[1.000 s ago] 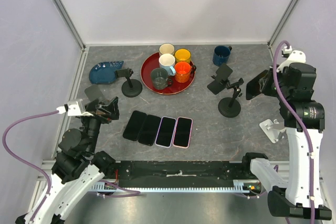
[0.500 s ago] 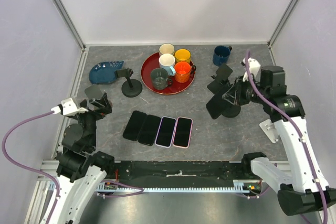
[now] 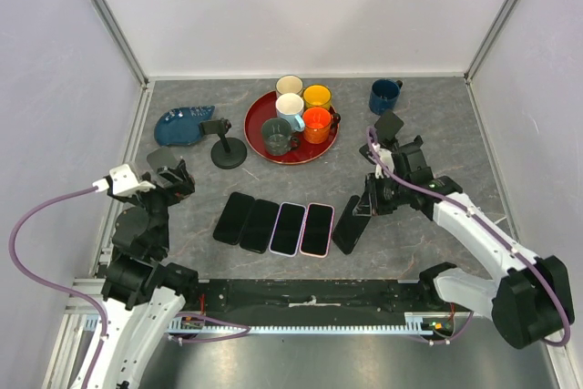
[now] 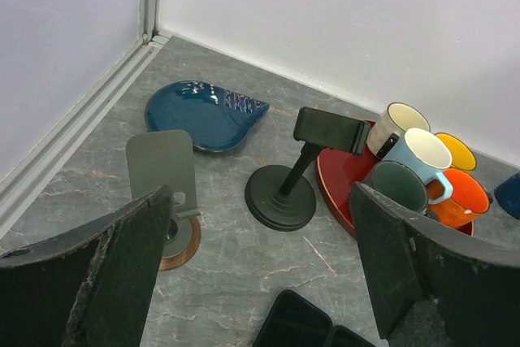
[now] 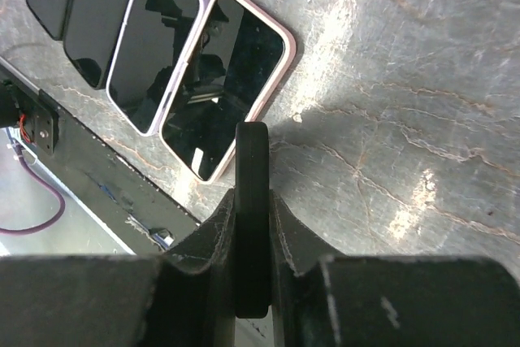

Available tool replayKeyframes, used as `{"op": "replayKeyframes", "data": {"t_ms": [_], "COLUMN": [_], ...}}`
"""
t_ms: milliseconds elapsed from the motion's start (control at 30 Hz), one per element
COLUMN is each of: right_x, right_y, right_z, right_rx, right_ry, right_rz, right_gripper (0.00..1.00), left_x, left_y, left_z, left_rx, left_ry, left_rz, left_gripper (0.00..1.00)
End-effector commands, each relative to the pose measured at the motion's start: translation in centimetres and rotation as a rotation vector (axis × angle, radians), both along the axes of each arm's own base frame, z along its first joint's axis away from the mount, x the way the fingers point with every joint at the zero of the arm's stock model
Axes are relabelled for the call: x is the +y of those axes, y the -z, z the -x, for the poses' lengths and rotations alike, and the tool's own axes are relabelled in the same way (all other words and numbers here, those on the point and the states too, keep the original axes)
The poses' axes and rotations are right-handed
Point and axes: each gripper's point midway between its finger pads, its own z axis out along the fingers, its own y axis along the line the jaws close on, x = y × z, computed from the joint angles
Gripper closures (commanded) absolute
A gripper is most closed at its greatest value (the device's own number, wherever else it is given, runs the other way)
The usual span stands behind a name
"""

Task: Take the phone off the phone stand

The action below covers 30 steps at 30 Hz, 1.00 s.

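My right gripper (image 3: pixel 365 204) is shut on a black phone (image 3: pixel 348 224) and holds it edge-down, low over the table, just right of a row of several phones (image 3: pixel 273 224). In the right wrist view the phone (image 5: pixel 252 193) shows edge-on between the pads, beside the pink-edged phone (image 5: pixel 225 84) at the row's end. The head of the black phone stand (image 3: pixel 389 126) shows behind my right arm; its base is hidden. My left gripper (image 3: pixel 170 184) is open and empty at the left, jaws wide apart in the left wrist view (image 4: pixel 260 282).
A second black stand (image 3: pixel 226 147) and a grey plate stand (image 4: pixel 162 170) on a wooden base are at the left, near a blue dish (image 3: pixel 182 125). A red tray (image 3: pixel 260 139) with several mugs sits at the back. A blue mug (image 3: pixel 384 95) stands back right.
My right arm has swung down and to the left with the phone, from beside the stand to the table by the row of phones. The left arm shifted only slightly.
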Motion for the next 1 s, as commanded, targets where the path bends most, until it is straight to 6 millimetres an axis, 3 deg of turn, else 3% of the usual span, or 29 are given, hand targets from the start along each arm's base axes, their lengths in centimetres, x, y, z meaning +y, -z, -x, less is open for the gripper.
{"op": "replayKeyframes", "data": {"t_ms": [0, 433, 533, 667, 967], "right_x": [1.9, 0.4, -0.1, -1.0, -2.3], "right_y": [0.0, 6.8, 7.9, 9.0, 10.6], "right_z": [-1.7, 0.0, 0.4, 0.6, 1.5], "right_rx": [-0.046, 0.126, 0.153, 0.167, 0.213], "right_ry": [0.011, 0.019, 0.021, 0.053, 0.086], "right_rz": [-0.086, 0.047, 0.078, 0.127, 0.198], "right_gripper": [1.0, 0.99, 0.89, 0.67, 0.53], "left_x": [0.0, -0.3, -0.3, -0.3, -0.3], "left_y": [-0.3, -0.1, -0.1, -0.1, -0.1], "left_z": [-0.3, -0.5, -0.5, -0.5, -0.4], "left_rx": [-0.01, 0.0, 0.001, 0.001, -0.002], "left_ry": [0.002, 0.013, 0.013, 0.016, 0.016], "left_rz": [-0.018, -0.023, -0.024, -0.024, -0.021], "left_gripper": [0.04, 0.05, 0.05, 0.05, 0.05]}}
